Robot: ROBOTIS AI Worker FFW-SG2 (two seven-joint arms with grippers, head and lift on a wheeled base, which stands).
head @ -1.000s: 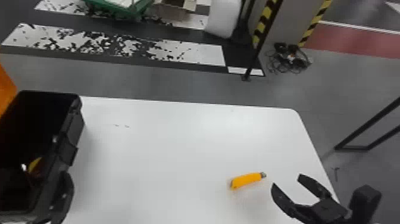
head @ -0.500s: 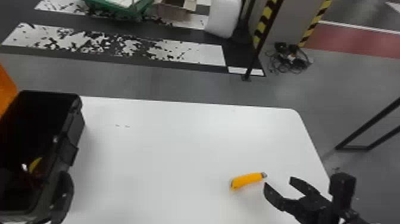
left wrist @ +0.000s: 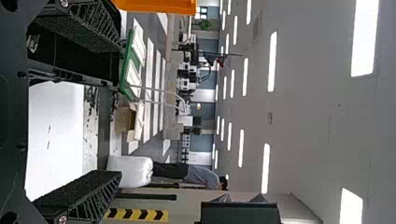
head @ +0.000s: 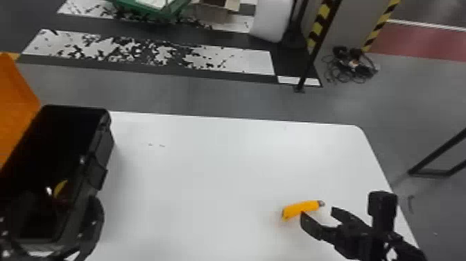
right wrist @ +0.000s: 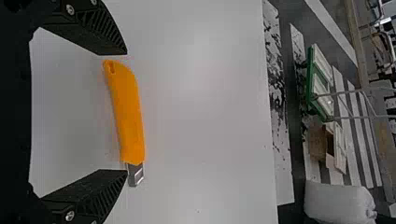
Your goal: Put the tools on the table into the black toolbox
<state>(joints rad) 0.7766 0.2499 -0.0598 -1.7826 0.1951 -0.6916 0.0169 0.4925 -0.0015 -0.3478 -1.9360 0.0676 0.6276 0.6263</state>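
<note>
Far L, orange lid cut off by the head view's edge, on the toolbox's L. Black toolbox open, also cut off; yellow item inside, too dark to ID. L gripper at toolbox's near end, partly cut off; fingers wide apart, holding nothing. White table R of toolbox, near edge out of frame. Orange util. knife on it, well R of toolbox. R gripper just beyond, fingers spread wide, nothing gripped.
</note>
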